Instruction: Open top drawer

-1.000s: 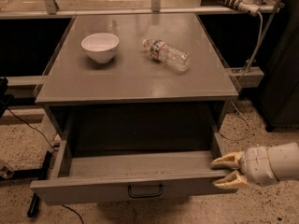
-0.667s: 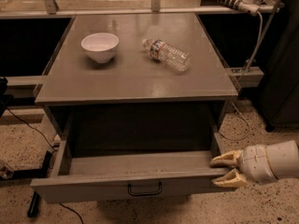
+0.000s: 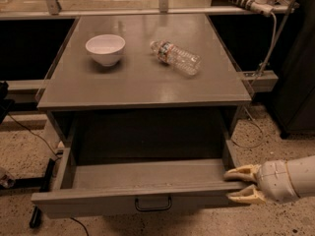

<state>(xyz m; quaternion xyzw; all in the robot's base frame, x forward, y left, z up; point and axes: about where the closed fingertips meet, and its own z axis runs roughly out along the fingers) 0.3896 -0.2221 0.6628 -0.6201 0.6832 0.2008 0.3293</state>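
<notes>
The top drawer (image 3: 147,198) of the grey cabinet stands pulled well out, showing a shallow grey interior with nothing in it. Its flat front panel carries a small black loop handle (image 3: 153,204) at centre. My gripper (image 3: 235,185) reaches in from the lower right, its cream fingers (image 3: 243,173) spread open at the right end of the drawer's front panel, one above the rim and one below. The white forearm trails off the right edge.
On the cabinet top (image 3: 142,82) sit a white bowl (image 3: 105,48) at left and a clear plastic bottle (image 3: 175,57) lying on its side. Cables and a dark object lie on the speckled floor at left. A dark unit stands at far right.
The gripper has stayed at the drawer's right front corner. The drawer front looks about as far out as before.
</notes>
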